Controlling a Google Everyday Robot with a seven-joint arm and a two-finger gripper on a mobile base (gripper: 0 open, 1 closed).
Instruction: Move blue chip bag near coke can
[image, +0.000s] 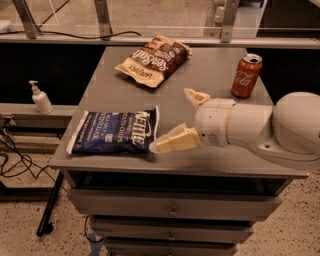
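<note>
Chip bag (114, 132) flat on surface (115, 95), front-left corner. Other bag (154, 60) at back, centre-left, well apart from it. Can (246, 76) upright, back-right. Gripper (170, 120) over surface btwn chip bag and can, arm from right. Fingers spread: near one w/ tip just beside chip bag's right edge, far one pointing toward back. Pump bottle (40, 98) on ledge left of surface. Drawers (172, 210) under surface.

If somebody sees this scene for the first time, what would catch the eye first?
The large white arm at the right, with its gripper open at the right edge of the blue chip bag, which lies flat at the front left of the grey table. The red coke can stands at the back right, and a brown chip bag lies at the back centre.
</note>
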